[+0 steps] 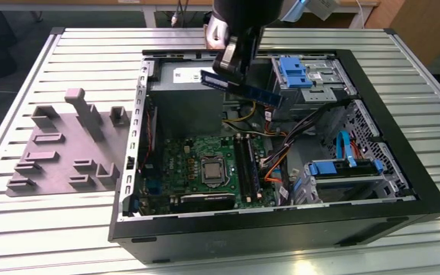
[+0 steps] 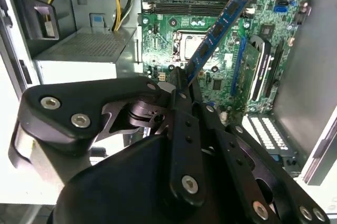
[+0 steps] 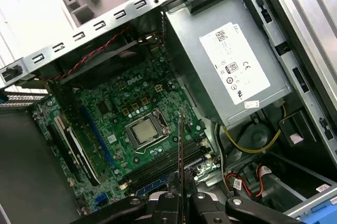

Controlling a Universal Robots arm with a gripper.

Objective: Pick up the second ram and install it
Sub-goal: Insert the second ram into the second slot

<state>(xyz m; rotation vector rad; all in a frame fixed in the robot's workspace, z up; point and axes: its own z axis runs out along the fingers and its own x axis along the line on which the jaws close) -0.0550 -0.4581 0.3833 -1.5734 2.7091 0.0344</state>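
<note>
Claw (image 1: 226,75) pinches the second ram (image 1: 262,94) — one stick — above the case (image 1: 281,223).

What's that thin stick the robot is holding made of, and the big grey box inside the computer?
The second ram, clamped in the gripper, looks like a rigid blue circuit board, probably fibreglass laminate, with a row of matte black chips that look like plastic. The grey box looks like bare sheet metal, going by its flat panels and dull silvery sheen. It carries a white label, seemingly paper.
</note>
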